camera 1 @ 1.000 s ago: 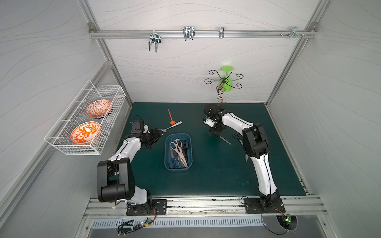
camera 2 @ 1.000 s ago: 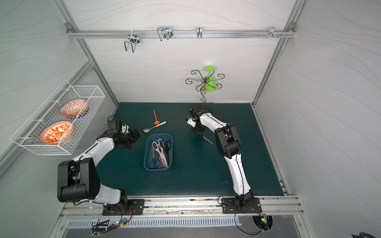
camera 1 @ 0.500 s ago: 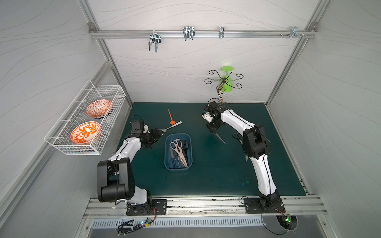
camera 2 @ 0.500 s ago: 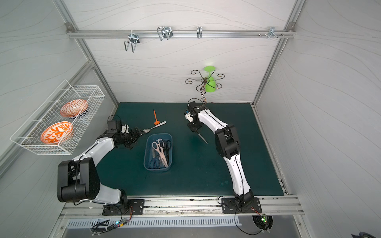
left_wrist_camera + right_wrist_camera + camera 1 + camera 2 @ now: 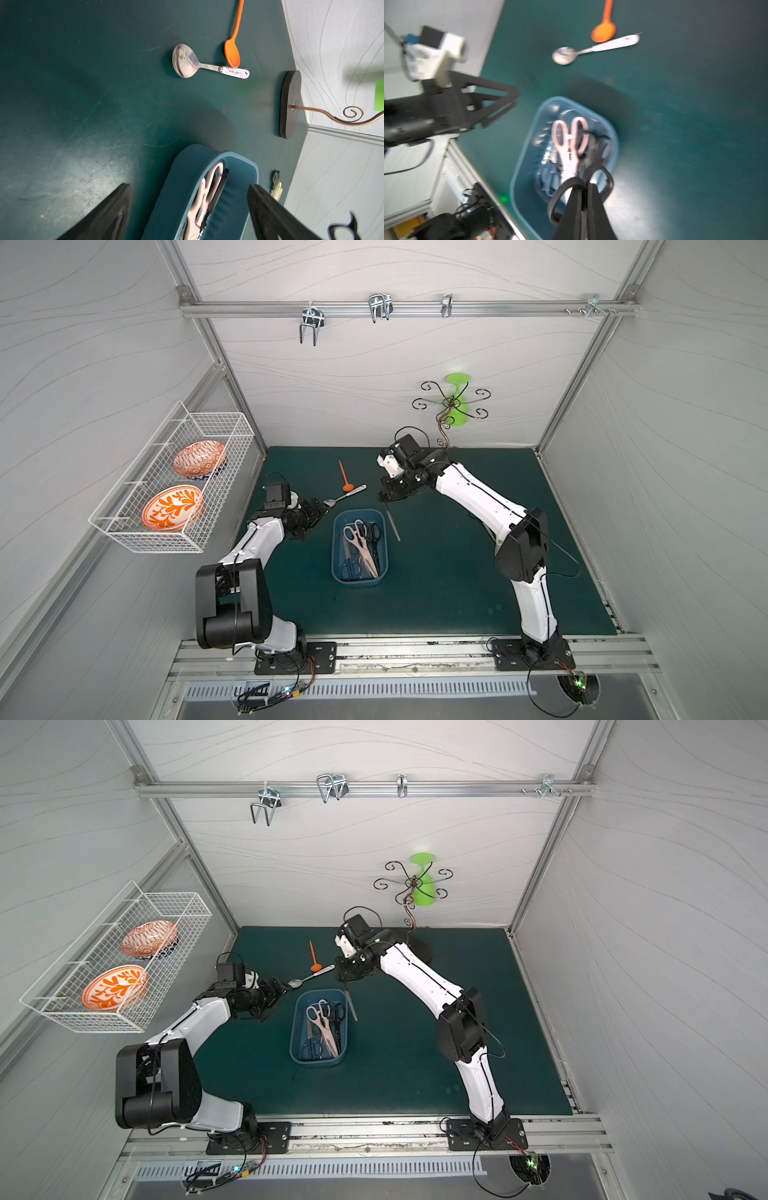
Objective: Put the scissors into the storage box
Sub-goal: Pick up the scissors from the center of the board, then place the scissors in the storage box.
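The blue storage box [image 5: 336,547] [image 5: 294,1029] sits mid-mat and holds several scissors, among them a pink pair [image 5: 362,545] [image 5: 569,149] and a dark blue pair [image 5: 351,569]. My right gripper [image 5: 388,494] [image 5: 347,974] hangs just beyond the box's far right corner. It is shut on a black-handled pair of scissors [image 5: 558,199] whose steel blade [image 5: 393,525] [image 5: 352,1006] points down beside the rim. My left gripper [image 5: 318,510] [image 5: 190,207] hovers open above the mat left of the box, holding nothing. A cream-white pair [image 5: 276,188] lies on the mat past the box.
A steel spoon [image 5: 345,497] [image 5: 185,61] and an orange spoon lie behind the box. A scrolled hook stand [image 5: 451,406] with a dark base [image 5: 289,106] is at the back wall. The white wire basket [image 5: 174,485] with two bowls hangs on the left wall.
My right gripper has carried the black scissors leftward over the mat to the box's far right corner. The left arm has not moved.
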Robot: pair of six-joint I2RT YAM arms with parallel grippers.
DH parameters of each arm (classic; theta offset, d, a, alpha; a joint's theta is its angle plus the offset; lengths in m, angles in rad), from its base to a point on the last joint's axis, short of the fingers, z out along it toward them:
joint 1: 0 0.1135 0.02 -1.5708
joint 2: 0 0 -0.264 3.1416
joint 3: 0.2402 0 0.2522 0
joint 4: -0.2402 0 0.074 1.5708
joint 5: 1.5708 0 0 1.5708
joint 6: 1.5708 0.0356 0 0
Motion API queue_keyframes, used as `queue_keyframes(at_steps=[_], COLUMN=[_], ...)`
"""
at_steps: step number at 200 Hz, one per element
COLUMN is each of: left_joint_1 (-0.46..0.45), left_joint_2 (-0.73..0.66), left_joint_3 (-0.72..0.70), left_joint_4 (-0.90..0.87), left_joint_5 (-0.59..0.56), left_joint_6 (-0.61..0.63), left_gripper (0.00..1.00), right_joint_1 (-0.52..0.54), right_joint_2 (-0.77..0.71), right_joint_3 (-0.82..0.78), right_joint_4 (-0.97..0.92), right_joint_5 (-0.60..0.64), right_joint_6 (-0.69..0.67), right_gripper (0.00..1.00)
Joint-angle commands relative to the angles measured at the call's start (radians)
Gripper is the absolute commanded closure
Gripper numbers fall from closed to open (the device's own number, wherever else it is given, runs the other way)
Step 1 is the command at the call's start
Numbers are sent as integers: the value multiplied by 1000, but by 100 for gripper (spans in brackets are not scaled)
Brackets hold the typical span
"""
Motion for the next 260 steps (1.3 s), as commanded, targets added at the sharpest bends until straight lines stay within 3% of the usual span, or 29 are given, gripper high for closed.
queue_keyframes(at_steps=[1, 54, 97, 189, 260], left_joint_1=[14, 51, 52, 57, 57], left_joint_2=[-32, -40, -38, -39, -44], left_joint_3=[28, 27, 27, 24, 24], left_joint_4=[-17, -27, -22, -13, -3], left_joint_5=[-37, -62, -60, -48, -38], left_joint_6=[7, -4, -9, -13, -11], left_gripper=[9, 9, 8, 9, 8], right_joint_1=[35, 143, 203, 258, 256], right_joint_2=[-19, 0, 74, 186, 179], right_joint_3=[-64, -216, -192, -158, -111], right_joint_4=[163, 326, 365, 329, 329], right_joint_5=[24, 308, 370, 357, 301], right_joint_6=[171, 377, 438, 508, 458], right_gripper=[100, 100, 100, 100, 76])
